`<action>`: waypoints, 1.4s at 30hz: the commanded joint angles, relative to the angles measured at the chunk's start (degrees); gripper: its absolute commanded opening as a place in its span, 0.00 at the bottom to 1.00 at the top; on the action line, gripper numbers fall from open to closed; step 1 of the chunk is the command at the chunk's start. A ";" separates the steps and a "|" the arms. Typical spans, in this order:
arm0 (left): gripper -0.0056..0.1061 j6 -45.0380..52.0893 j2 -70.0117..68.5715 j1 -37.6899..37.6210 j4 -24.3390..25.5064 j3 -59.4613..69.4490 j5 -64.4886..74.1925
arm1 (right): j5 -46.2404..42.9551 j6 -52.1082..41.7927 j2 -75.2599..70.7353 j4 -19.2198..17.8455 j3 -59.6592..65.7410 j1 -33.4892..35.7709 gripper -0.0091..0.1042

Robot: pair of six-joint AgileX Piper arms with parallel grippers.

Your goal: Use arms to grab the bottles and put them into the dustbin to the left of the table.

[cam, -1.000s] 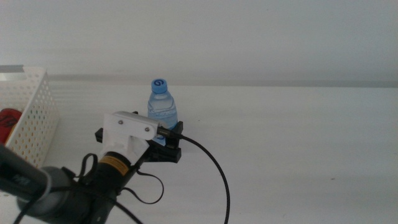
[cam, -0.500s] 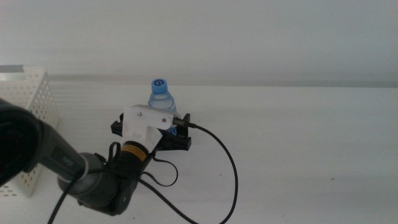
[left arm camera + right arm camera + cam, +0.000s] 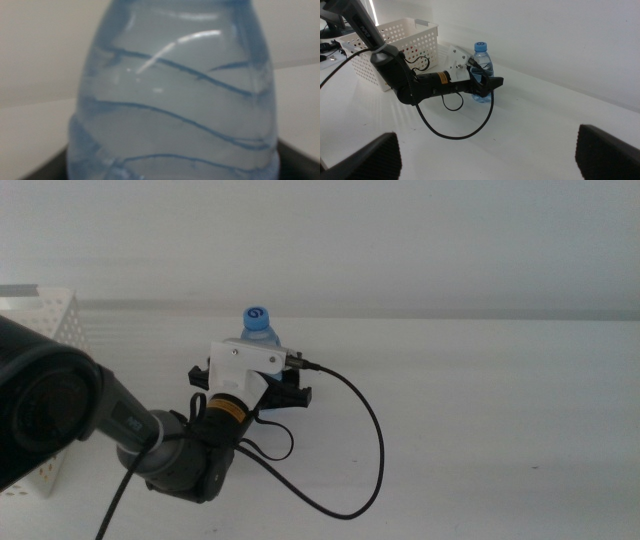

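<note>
Left end effector [image 3: 262, 387] at water bottle [image 3: 259, 330], jaws spread either side of its base; bottle upright on table [image 3: 480, 410], not yet lifted. Basket [image 3: 405, 42] well apart. Right end effector [image 3: 485, 150] waits, jaws spread, empty.

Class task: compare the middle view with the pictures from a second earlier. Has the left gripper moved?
Yes. Judged against the standing water bottle, the left gripper has moved forward until its jaws reach around the bottle's base, farther from the white basket.
</note>
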 commanded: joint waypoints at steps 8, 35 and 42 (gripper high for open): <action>0.03 -3.37 -0.48 0.75 -5.14 2.34 -8.04 | -0.66 -0.08 -0.20 -0.15 0.28 0.16 0.90; 0.03 48.10 -47.04 1.87 -39.07 16.03 52.17 | -0.66 -0.08 -0.20 -0.15 0.28 0.16 0.90; 0.03 47.89 -47.04 1.87 -39.07 16.03 51.91 | -0.66 -0.08 -0.20 -0.15 0.28 0.16 0.90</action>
